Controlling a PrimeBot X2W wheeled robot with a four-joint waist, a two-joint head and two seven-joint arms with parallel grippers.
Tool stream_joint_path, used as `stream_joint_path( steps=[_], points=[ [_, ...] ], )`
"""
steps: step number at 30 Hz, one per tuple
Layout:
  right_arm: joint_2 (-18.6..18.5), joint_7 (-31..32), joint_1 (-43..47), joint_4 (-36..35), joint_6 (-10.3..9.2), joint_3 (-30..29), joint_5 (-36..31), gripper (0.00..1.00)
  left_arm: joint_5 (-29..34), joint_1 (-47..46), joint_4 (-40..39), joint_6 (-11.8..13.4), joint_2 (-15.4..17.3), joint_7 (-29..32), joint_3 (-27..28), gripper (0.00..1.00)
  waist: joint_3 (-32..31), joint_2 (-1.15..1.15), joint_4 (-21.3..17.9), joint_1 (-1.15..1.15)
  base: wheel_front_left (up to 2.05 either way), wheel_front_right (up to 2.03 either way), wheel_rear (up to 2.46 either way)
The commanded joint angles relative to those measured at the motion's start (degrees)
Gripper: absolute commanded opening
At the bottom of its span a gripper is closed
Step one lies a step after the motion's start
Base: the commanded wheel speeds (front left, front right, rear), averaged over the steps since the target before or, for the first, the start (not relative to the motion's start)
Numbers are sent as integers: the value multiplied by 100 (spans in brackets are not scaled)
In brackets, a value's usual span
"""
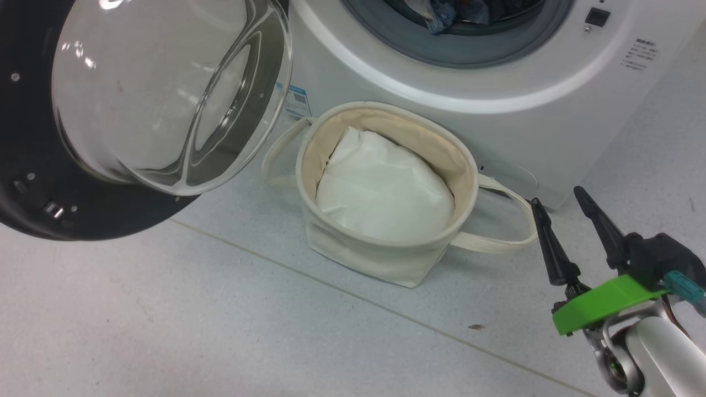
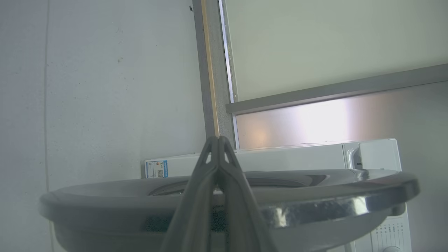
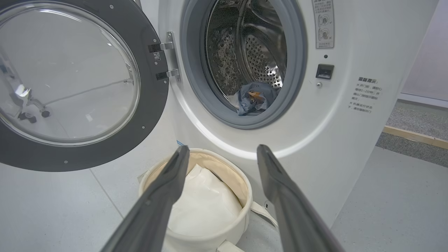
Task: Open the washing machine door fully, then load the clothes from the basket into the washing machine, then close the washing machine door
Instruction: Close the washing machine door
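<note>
The washing machine point(image 1: 551, 110) point(image 3: 350, 140) stands with its door point(image 1: 83, 209) point(image 3: 105, 147) swung wide open to the left. Blue printed clothes point(image 3: 253, 99) point(image 1: 452, 16) lie at the front of the steel drum. The cream basket point(image 1: 386, 259) point(image 3: 210, 238) sits on the floor before the machine, with white padding point(image 1: 380, 193) inside. My right gripper point(image 1: 562, 204) point(image 3: 222, 150) hovers open to the right of the basket, nothing between its fingers. My left gripper point(image 2: 217, 140) is shut and empty, its tip above the door's rim point(image 2: 315, 206), seen edge-on.
Grey floor tiles point(image 1: 220, 331) spread in front of the machine. A wall point(image 2: 105, 87) and a window frame point(image 2: 213, 70) rise behind the machine. Beyond its right side the floor meets a wooden strip point(image 3: 413, 134).
</note>
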Motion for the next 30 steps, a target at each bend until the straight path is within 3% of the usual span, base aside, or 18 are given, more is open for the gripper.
stream_joint_path(
  steps=[1,7,17,24,30],
  points=[
    [-121,-70,-133,-174,32,49,-27,100,14,-153,-43,-88,405,271,-21,0,4,0,-6,-1,0,0,0],
    [-89,-70,-112,-209,32,19,-3,100,77,-157,239,-252,400,1088,-322,0,-30,0,71,-1,0,0,0],
    [113,-70,13,-195,32,4,33,100,61,-28,64,-428,37,2186,-709,0,-209,0,352,-1,0,0,0],
    [318,-70,139,-206,32,-58,42,100,-50,215,-614,-452,-476,2986,-977,0,-426,0,443,-1,0,0,0],
    [490,-70,245,-227,32,-140,29,100,-85,573,-1452,-245,-889,3197,-1110,0,-542,0,369,-1,0,0,0]
  ],
)
